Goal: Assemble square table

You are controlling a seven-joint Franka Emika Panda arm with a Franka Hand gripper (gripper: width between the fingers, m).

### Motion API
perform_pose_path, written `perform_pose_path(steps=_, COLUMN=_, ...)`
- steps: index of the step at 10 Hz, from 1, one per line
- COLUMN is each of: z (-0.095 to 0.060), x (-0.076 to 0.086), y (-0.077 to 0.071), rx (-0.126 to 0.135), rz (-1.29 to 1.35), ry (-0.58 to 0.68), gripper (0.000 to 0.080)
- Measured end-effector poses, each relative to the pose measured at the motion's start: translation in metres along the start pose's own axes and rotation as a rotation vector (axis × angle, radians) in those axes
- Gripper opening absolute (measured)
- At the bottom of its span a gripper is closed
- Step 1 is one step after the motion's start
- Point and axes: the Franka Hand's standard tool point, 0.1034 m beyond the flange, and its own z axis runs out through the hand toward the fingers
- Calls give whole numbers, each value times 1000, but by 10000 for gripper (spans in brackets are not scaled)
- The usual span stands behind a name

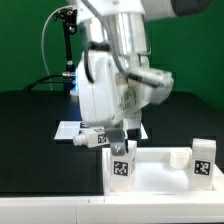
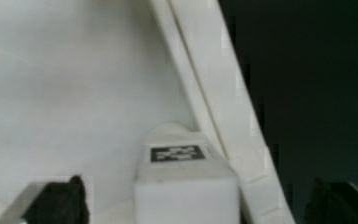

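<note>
White flat slab [image 1: 160, 178], two tagged legs [image 1: 122, 162] upright

we see a white table leg [image 2: 190, 178] with a black-and-white tag [image 2: 181, 153] beside the edge of the big white slab [image 2: 69, 90]. our gripper [image 2: 194, 203] is spread wide, dark fingertips [image 2: 55, 200] clear of the leg on either side. a black table [image 2: 318, 80] lies beyond.

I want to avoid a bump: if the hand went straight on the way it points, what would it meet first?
Most likely the tagged leg, which sits directly ahead between the fingers of the open hand. The white tabletop shows behind it. How near the leg is cannot be told.
</note>
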Motion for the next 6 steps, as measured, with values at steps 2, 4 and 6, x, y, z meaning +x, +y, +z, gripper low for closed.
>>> perform_pose_path(steps=2, z=-13, x=-7, y=-8, rx=-4, rz=-7, ry=-19, gripper=643)
perform_pose_path(steps=4, z=-10, x=-7, y=-6, rx=-9, rz=-7, ry=-17, gripper=649)
perform_pose_path(steps=6, z=-10, x=-7, y=-6, rx=-9, rz=-7, ry=-16, gripper=649)
